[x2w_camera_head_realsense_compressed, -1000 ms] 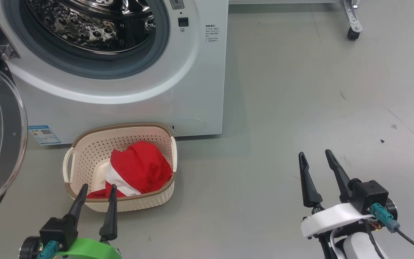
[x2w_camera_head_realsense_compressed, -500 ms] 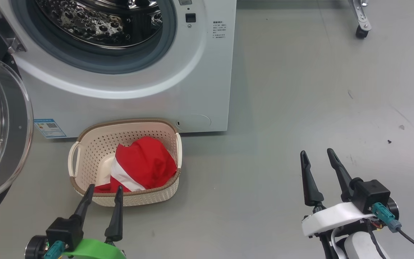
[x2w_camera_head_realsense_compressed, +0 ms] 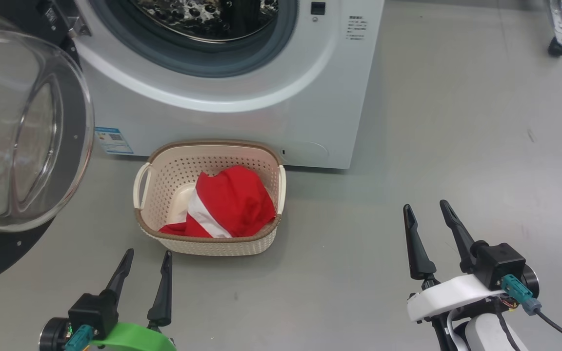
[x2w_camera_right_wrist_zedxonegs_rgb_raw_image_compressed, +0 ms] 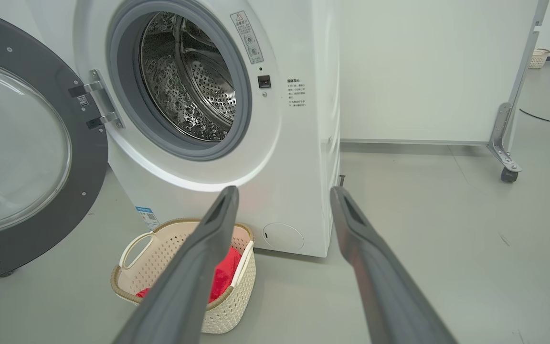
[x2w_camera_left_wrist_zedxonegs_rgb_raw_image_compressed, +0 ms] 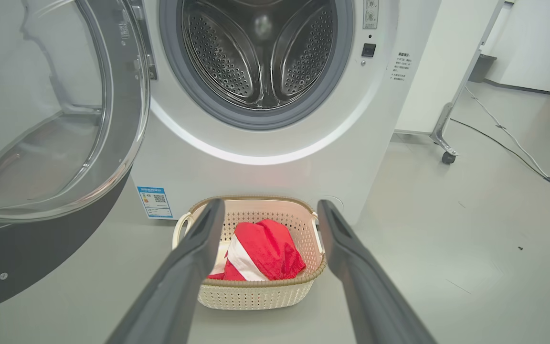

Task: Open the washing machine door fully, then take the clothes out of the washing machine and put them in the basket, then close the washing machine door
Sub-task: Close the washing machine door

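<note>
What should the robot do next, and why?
Probably swing the left gripper over to the washing machine door and start pushing it shut. The clothes already lie in the basket, the drum looks empty, the door stands wide open on the left, and that gripper is open and empty.

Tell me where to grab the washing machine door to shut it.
Probably the black rim of the washing machine door, at the edge farthest from the hinges, with the open left gripper coming from the robot's left. The door stands wide open; its glass bowl bulges, too round to pinch.
</note>
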You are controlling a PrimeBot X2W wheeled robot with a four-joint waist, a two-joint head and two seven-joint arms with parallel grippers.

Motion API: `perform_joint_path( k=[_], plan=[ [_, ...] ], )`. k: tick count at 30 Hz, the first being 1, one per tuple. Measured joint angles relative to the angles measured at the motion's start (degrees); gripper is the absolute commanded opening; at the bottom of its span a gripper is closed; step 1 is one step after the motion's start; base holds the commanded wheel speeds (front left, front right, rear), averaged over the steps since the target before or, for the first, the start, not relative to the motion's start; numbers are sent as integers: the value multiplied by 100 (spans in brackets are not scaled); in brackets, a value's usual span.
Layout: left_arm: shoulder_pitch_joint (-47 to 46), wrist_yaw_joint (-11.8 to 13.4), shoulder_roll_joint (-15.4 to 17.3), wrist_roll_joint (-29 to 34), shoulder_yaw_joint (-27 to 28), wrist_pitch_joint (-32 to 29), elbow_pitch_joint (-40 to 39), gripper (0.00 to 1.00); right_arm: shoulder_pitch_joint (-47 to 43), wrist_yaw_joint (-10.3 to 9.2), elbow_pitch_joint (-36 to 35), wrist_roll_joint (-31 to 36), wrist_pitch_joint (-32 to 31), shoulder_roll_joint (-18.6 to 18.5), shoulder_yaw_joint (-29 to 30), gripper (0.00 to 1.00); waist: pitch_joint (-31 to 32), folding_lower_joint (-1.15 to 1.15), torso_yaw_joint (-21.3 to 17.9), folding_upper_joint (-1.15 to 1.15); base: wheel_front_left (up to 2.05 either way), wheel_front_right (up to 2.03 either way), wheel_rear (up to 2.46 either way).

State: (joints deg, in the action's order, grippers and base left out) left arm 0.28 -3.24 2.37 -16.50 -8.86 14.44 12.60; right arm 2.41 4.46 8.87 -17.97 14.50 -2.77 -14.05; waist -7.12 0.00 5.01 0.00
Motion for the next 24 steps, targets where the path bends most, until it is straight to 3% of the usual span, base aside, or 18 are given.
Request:
perform_joint_path(
  k=[24],
  plan=[
    [-2,226,0,-55,-20,0,-4,100,91,104,141,36,1,-16,-194,100,156,0,1905,0,0,0,0]
  ],
)
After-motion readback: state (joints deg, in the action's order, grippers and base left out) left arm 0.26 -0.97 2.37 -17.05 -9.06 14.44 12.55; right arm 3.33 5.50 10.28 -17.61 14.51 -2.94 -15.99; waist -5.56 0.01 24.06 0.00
